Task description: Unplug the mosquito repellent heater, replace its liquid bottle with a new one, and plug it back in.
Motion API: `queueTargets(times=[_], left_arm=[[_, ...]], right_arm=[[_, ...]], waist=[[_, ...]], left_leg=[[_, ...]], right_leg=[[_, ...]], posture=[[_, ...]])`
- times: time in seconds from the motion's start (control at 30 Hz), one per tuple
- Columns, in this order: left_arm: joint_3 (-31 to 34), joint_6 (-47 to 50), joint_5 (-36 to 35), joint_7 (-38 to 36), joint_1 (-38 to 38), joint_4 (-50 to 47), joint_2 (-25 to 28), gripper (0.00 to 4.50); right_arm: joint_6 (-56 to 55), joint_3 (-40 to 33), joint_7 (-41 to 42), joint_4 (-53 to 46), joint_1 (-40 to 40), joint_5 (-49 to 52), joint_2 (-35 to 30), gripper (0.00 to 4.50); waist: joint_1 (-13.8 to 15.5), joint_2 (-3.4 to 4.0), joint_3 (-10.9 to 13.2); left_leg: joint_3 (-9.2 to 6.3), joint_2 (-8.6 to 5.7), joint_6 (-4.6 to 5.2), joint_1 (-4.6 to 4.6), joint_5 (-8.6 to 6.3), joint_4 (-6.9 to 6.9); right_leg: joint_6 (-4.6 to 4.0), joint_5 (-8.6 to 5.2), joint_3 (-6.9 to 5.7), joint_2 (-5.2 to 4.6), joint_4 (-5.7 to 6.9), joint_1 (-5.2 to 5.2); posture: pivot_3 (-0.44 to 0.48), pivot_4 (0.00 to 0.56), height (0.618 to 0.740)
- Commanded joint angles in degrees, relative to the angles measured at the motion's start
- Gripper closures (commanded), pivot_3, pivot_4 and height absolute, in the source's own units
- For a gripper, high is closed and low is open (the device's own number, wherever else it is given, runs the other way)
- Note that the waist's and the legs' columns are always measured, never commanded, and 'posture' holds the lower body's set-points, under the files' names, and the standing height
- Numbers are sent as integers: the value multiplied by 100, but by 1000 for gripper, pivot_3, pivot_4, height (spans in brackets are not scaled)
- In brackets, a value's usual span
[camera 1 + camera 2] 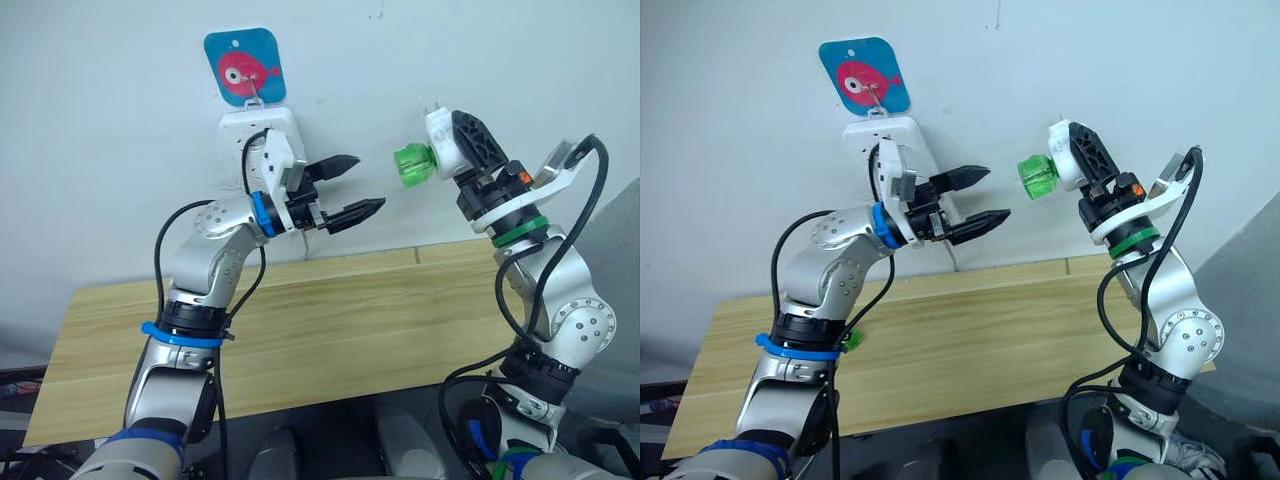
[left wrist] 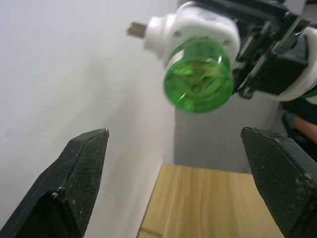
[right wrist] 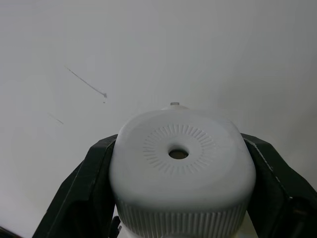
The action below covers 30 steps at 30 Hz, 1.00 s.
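Observation:
My right gripper is shut on the white mosquito repellent heater, held up in the air near the wall, and the heater's round vented face sits between its fingers. The green liquid bottle is still in the heater, its base pointing at my left gripper. That gripper is open and level with the bottle, a short gap away. Its two fingers are still short of the bottle's base. A bit of green shows on the table behind my left arm. I cannot tell whether it is the new one.
A white power strip hangs on the wall under a blue fish sticker, partly behind my left wrist. Below both arms lies a wooden table. A grey surface stands at the far right.

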Motion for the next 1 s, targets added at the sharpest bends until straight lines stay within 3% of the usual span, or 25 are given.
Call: queueTargets(times=[0.03, 0.37, 0.67, 0.77, 0.93, 1.0], left_arm=[[-76, -224, 94, -5, -166, -62, -178, 0], [-65, -571, 302, 186, -350, -35, -572, 0], [-103, -683, 432, 201, -315, 17, -558, 0], [-102, -748, 485, 222, -339, 83, -588, 554], [-41, -797, 455, 260, -404, 165, -661, 2164], [-23, -834, 456, 276, -422, 171, -678, 2252]], right_arm=[[-350, 323, -78, -232, 44, 352, -145, 1527], [-1025, 901, -189, -281, 240, 473, -394, 1527], [-1378, 1146, -192, -275, 272, 591, -548, 1527], [-1442, 1235, -185, -297, 299, 640, -585, 1527], [-1535, 1393, -192, -381, 391, 693, -623, 1527], [-1567, 1441, -206, -405, 421, 699, -655, 1527]], waist=[[0, 0, 0], [2, 1, -1], [5, 1, -1], [7, 1, -1], [8, 1, -1], [9, 1, -1]], left_leg=[[0, 0, 0, 0, 0, 0], [0, 0, 0, -1, 0, 1], [0, 1, 0, -1, 0, 1], [-1, 0, 0, -1, 0, 1], [-1, 0, 0, -2, 0, 1], [-1, 0, 0, -2, 0, 1]], right_leg=[[0, 0, 0, 0, 0, 0], [0, 0, 0, 2, -1, 0], [0, 0, 0, 2, -2, 0], [0, 0, 0, 2, -2, 0], [0, 0, 0, 2, -2, 0], [0, 0, 0, 2, -2, 0]], posture=[[-199, 163, 734], [-205, 163, 734], [-199, 165, 734], [-200, 166, 734], [-201, 168, 734], [-201, 168, 734]])
